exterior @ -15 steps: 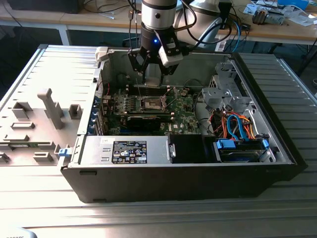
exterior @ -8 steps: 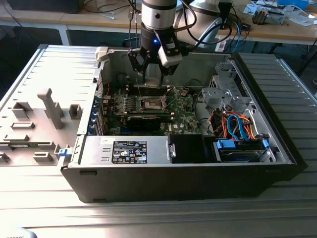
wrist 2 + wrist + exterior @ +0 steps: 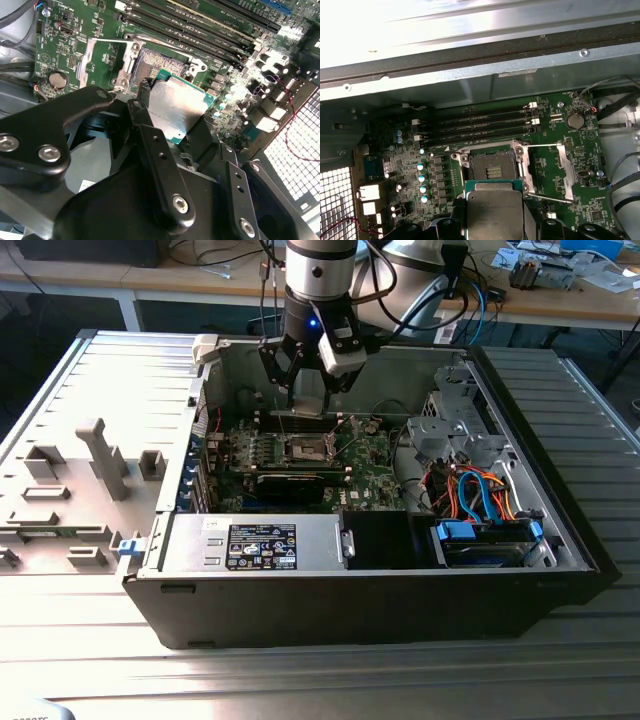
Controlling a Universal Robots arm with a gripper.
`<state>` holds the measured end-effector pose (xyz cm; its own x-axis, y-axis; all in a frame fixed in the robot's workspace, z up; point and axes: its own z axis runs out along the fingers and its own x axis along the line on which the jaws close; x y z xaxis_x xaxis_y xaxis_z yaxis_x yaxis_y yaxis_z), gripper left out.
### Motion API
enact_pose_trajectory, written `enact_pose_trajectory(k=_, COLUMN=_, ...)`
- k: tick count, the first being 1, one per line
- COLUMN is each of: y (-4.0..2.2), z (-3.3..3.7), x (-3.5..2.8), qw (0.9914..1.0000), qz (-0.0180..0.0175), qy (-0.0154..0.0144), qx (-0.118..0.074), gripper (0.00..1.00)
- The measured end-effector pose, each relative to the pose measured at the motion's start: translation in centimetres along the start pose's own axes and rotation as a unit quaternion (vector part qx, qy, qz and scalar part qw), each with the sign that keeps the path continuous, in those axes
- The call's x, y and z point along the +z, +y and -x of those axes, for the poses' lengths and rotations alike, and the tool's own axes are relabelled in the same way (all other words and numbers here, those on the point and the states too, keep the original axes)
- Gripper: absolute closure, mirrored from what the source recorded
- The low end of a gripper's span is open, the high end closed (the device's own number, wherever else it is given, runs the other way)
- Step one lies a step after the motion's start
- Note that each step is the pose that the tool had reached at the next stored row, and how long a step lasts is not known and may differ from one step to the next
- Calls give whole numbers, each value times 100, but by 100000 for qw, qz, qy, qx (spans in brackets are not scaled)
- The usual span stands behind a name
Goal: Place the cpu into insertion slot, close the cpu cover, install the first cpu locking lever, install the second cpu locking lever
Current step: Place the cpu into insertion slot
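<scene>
My gripper (image 3: 308, 398) hangs inside the open computer case, just above the green motherboard (image 3: 372, 466). It is shut on the cpu (image 3: 176, 106), a flat silvery square chip pinched at two opposite edges between black fingers (image 3: 144, 99). The cpu (image 3: 495, 214) floats close over the near edge of the insertion slot (image 3: 492, 167), whose dark recess lies bare and open. The cpu cover (image 3: 567, 172), a thin silver frame, is swung open to the side of the slot, with two thin wire levers beside it. In the second wrist view the slot (image 3: 161, 64) sits just beyond the chip.
A silver-grey power supply box (image 3: 258, 544) with a label lies along the case's front wall. Drive bays with blue and orange cables (image 3: 478, 498) fill the exterior view's right. Long black memory slots (image 3: 480, 127) run beside the socket. The removed side panel (image 3: 90, 470) lies at the left.
</scene>
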<state>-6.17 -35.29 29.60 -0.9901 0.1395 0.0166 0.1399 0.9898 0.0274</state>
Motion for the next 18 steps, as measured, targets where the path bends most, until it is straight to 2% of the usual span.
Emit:
enact_pose_trajectory(k=5, y=0, z=0, x=1, qw=99999, qz=-209, qy=-44, qx=467, gripper=45)
enact_pose_trajectory(k=17, y=0, z=0, x=1, qw=99987, qz=-299, qy=-87, qx=1555, gripper=45)
enact_pose_trajectory(k=18, y=0, z=0, x=2, qw=99976, qz=-314, qy=-102, qx=2144, gripper=45)
